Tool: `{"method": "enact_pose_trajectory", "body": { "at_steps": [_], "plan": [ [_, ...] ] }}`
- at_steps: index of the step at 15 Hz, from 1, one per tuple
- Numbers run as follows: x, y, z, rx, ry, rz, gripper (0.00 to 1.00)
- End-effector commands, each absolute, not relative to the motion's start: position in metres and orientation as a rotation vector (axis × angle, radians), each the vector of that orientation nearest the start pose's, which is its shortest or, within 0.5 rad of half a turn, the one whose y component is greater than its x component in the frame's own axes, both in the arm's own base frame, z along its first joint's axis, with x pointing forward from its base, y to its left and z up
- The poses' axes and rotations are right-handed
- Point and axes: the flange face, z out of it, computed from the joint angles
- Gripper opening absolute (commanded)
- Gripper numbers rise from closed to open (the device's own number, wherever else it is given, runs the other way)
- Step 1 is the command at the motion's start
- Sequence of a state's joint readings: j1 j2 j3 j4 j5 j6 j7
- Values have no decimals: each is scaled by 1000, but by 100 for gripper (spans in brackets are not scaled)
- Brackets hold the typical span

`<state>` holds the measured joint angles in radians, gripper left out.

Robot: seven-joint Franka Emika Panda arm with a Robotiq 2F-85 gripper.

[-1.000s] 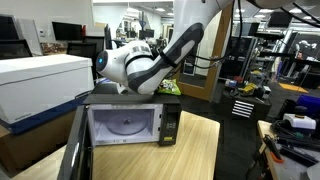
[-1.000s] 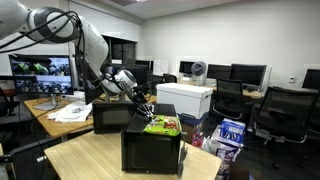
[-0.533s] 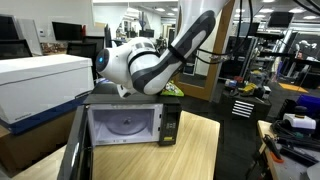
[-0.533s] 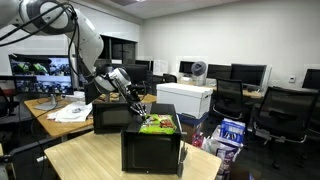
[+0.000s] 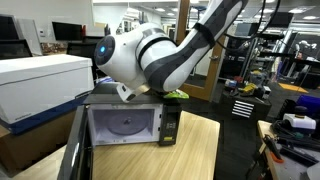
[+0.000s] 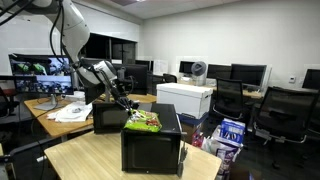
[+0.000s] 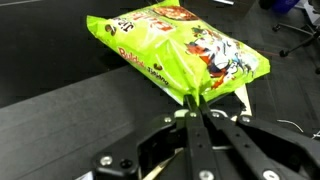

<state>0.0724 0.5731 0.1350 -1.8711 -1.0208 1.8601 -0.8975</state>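
Observation:
A green snack bag (image 7: 180, 50) lies on the black top of a microwave (image 6: 150, 150). In the wrist view my gripper (image 7: 193, 100) is shut on the bag's near edge, and the plastic is bunched between the fingertips. In an exterior view the gripper (image 6: 128, 108) reaches down to the bag (image 6: 143, 121) at the microwave's top edge. In an exterior view the arm (image 5: 150, 60) hides most of the bag (image 5: 176, 95), and the gripper itself is hidden there.
The microwave (image 5: 125, 125) stands on a wooden table (image 5: 200, 150) with its door (image 5: 77, 145) swung open and the turntable showing. A large white box (image 5: 40, 85) sits beside it. Desks with monitors (image 6: 40, 70) and office chairs (image 6: 290, 115) surround the table.
My arm has swung toward the microwave's edge and pulled the bag with it across the top. The gripper stays shut on the bag.

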Motion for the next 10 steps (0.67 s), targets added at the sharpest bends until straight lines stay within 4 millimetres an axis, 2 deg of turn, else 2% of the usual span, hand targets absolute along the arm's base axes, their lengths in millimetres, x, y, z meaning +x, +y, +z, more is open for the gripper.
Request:
{"method": "enact_pose_trajectory", "body": {
  "at_steps": [1,10],
  "plan": [
    [562,72,226,1465,1934,-908,3],
    [505,129,267,1177,2219,-747,3]
  ]
}}
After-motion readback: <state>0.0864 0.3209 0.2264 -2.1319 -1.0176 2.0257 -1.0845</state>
